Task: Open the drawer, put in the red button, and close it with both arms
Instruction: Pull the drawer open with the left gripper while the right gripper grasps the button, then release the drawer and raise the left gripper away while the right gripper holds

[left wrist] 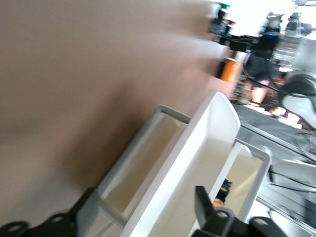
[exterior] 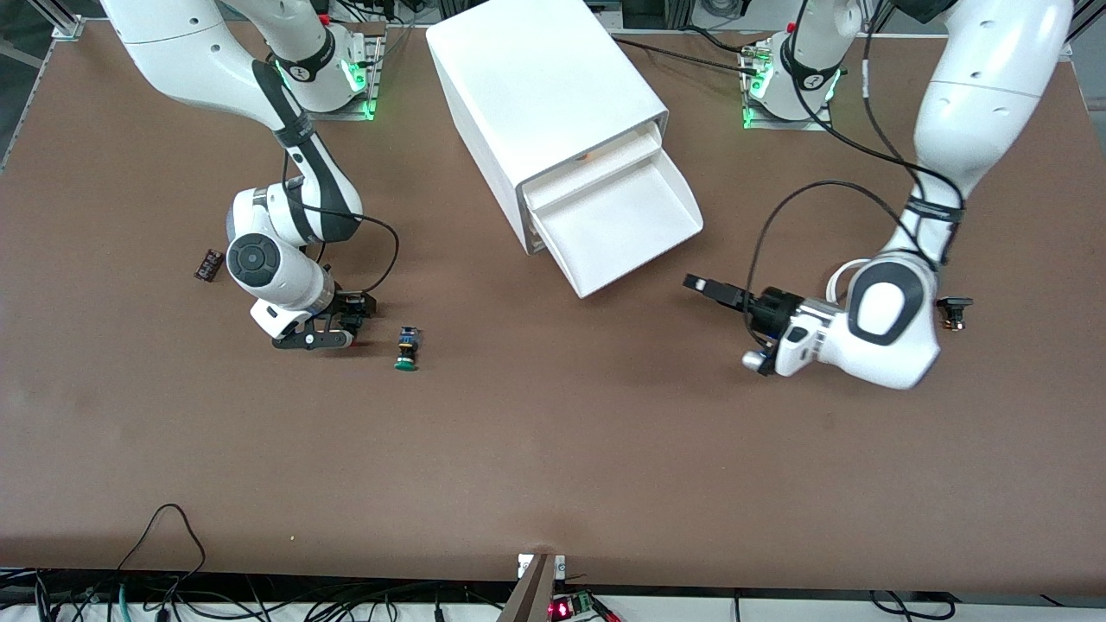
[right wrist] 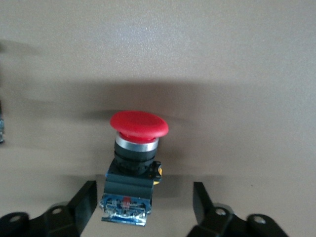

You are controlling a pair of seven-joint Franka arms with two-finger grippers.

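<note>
Red button (right wrist: pixel 138 163) | between open right tool (right wrist: pixel 143 202) fingers | no label legible

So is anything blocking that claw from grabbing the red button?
Nothing visible does. The right gripper is down at the table with its open fingers on either side of the red button, not yet touching it.

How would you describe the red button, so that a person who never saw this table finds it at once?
Start at the white drawer cabinet, then go toward the right arm's end of the table, to the right gripper low over the tabletop. The red button lies between its open fingers. The similar button beside it has a green cap.
</note>
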